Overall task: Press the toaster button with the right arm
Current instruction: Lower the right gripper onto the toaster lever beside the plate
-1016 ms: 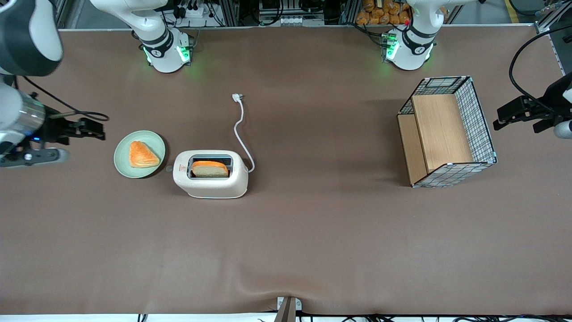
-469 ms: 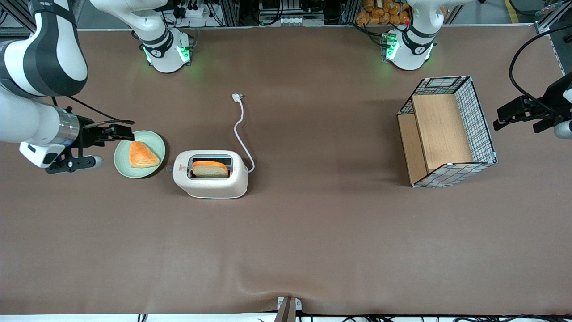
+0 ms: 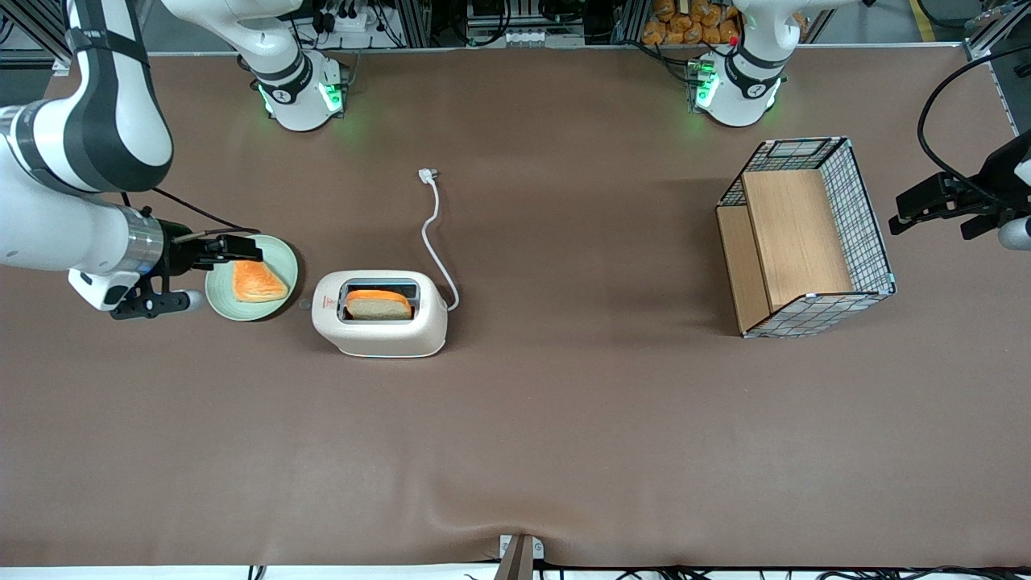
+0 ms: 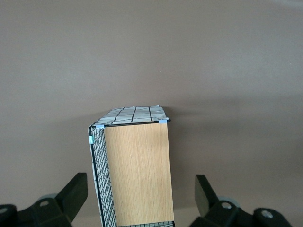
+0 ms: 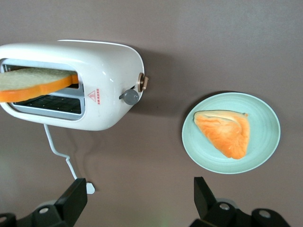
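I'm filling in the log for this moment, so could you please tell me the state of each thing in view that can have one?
toaster: upright, one bread slice in a slot, plug lying loose on the table.
button: untouched, nothing on it.
gripper: jaws open, over the plate rim, short of the toaster.
plate: holding one pastry.
basket: tipped on its side, nothing inside.

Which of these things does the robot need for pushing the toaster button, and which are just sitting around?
Needed:
toaster, bread slice in its slot
button on its short end
gripper, open, above the plate's edge, not yet at the button

Just lying about:
green plate with a pastry, beside the toaster
wire basket toward the parked arm's end
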`<move>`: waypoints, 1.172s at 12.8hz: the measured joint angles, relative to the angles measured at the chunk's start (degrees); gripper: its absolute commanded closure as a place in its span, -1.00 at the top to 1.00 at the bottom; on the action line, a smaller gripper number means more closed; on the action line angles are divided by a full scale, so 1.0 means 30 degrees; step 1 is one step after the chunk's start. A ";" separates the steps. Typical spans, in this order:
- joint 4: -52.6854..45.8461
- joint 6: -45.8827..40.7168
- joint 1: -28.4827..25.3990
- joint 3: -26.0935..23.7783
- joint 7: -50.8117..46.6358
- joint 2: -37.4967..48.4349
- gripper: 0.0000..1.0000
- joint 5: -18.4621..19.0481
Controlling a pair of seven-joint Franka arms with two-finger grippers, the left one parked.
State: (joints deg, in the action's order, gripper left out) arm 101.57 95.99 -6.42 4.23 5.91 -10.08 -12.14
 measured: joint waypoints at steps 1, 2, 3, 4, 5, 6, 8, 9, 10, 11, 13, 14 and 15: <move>0.0020 0.0072 0.0004 0.0005 0.0000 -0.0135 0.84 -0.0002; 0.0024 0.0147 0.0011 0.0009 0.0000 -0.0292 0.66 -0.0003; 0.0029 0.0196 0.0017 0.0013 0.0000 -0.0437 0.44 -0.0027; 0.0032 0.0215 0.0020 0.0015 0.0000 -0.0579 0.12 -0.0159; 0.0036 0.0225 0.0024 0.0017 0.0013 -0.0728 -0.26 -0.0494; 0.0049 0.0228 0.0042 0.0018 0.0078 -0.0916 -0.62 -0.0953; 0.0073 0.0262 0.0272 0.0023 0.0424 -0.1472 -1.00 -0.1843; 0.0074 0.0337 0.0408 0.0028 0.0573 -0.1787 -1.00 -0.2249; 0.0075 0.0538 0.0485 0.0031 0.0710 -0.2119 -1.00 -0.2455; 0.0075 0.0919 0.0495 0.0030 0.0896 -0.2401 -1.00 -0.2519; 0.0073 0.1646 0.0491 0.0007 0.1572 -0.2858 -1.00 -0.2622; 0.0072 0.1866 0.0486 -0.0008 0.1826 -0.3037 -1.00 -0.2763; 0.0071 0.1997 0.0469 -0.0025 0.2150 -0.3173 -1.00 -0.3162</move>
State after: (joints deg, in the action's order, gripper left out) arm 101.79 101.99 -5.01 4.15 12.36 -19.60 -21.62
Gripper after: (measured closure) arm 0.991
